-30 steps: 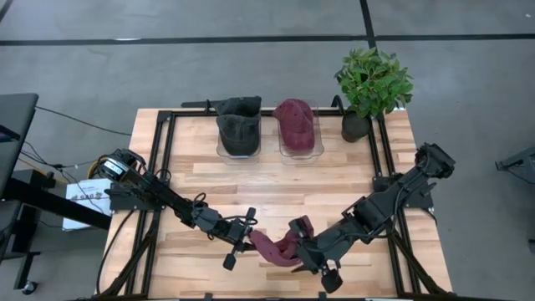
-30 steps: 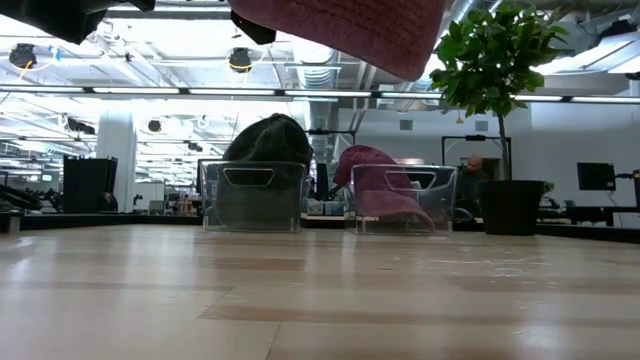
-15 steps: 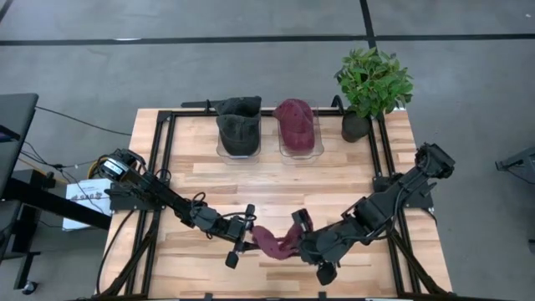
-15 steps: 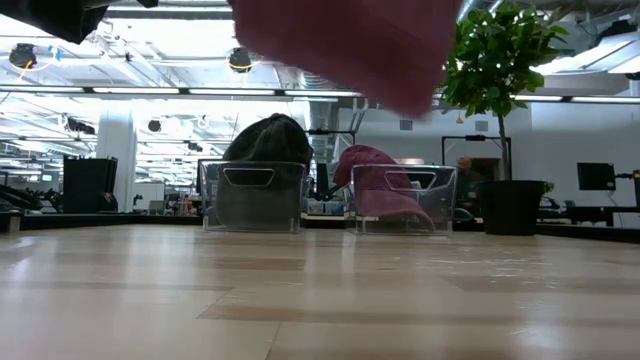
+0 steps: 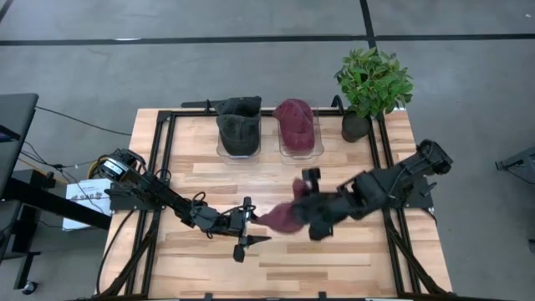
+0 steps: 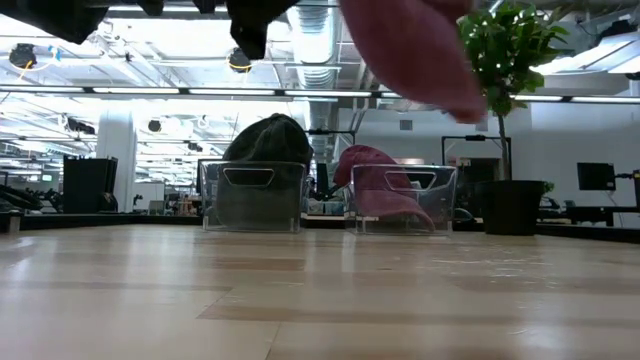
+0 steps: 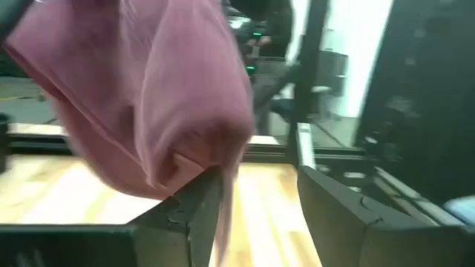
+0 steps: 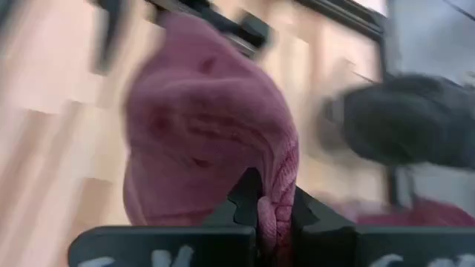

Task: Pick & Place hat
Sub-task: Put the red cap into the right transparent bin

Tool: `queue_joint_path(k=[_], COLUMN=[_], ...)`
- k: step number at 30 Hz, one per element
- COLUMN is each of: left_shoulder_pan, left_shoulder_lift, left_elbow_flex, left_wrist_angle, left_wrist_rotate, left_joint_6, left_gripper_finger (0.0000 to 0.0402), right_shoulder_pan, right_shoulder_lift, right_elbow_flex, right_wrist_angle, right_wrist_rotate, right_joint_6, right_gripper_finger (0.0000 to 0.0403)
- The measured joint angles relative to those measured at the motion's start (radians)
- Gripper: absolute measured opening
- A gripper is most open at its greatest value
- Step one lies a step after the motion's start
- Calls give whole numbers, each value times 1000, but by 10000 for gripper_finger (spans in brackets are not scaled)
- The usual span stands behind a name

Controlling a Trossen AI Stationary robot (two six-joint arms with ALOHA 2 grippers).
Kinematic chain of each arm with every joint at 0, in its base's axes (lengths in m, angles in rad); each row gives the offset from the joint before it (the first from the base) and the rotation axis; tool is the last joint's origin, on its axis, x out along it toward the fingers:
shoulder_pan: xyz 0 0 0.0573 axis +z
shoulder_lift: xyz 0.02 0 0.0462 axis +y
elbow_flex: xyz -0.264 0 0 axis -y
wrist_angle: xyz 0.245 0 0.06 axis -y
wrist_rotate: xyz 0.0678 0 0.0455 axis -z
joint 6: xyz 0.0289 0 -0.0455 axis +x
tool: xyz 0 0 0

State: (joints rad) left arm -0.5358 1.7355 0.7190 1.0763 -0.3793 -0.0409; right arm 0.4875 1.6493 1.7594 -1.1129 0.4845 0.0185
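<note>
A maroon hat (image 5: 282, 217) hangs above the table's near middle, with my right gripper (image 5: 304, 211) shut on it. In the low view the hat (image 6: 410, 50) is well clear of the tabletop. My left gripper (image 5: 253, 237) stands open just to the hat's left, pointing level at it. In the left wrist view the hat (image 7: 148, 96) fills the space ahead of that gripper (image 7: 256, 185), and its lower edge comes down beside one finger. My right gripper pinches a bunched fold of the hat's cloth (image 8: 273, 211) between its two fingers, coming slanting down from the table's right. The hat bulges out beyond the fingertips and hangs clear of the table. My left gripper: whether its finger (image 7: 200, 211) touches the hat's lower edge, I cannot tell.
Two clear bins stand at the far edge, one holding a dark grey hat (image 5: 238, 125) and one a maroon hat (image 5: 295, 125). A potted plant (image 5: 373, 84) stands at the far right. Black rails (image 5: 167, 150) run along the table's sides.
My left gripper has opened and let go of the hat, staying in place. My right gripper has shut on the hat, tipped downward and carried it toward the table's far edge, away from the left gripper.
</note>
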Motion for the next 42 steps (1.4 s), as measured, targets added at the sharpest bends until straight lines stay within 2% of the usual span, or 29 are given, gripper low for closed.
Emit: queue_joint_path(k=[4,10,15,29,36,42], left_shoulder_pan=[0,0,0,0,1,7], left_shoulder_lift=[0,0,0,0,0,1], left_elbow_flex=[0,0,0,0,0,0], left_wrist_angle=[-2,-3,-3,-3,-2,-1], left_wrist_rotate=[-97,-199,-200,-200,-200,-200], left_joint_6=[-2,-1,-1,-1,5,8], left_gripper_finger=[172,165,163,163,163,163], right_shoulder_pan=[-82,-252,-402,-781,-884,-883], right_shoulder_lift=[0,-9,-16,-15,-7,-3], right_elbow_flex=[29,35,35,35,24,-46], right_wrist_angle=[-108,-174,-171,66,115,82], right_wrist_rotate=[65,73,75,22,-248,-387], right_joint_6=[0,-27,-93,-394,-487,-577], right_gripper_finger=[3,3,3,3,3,3])
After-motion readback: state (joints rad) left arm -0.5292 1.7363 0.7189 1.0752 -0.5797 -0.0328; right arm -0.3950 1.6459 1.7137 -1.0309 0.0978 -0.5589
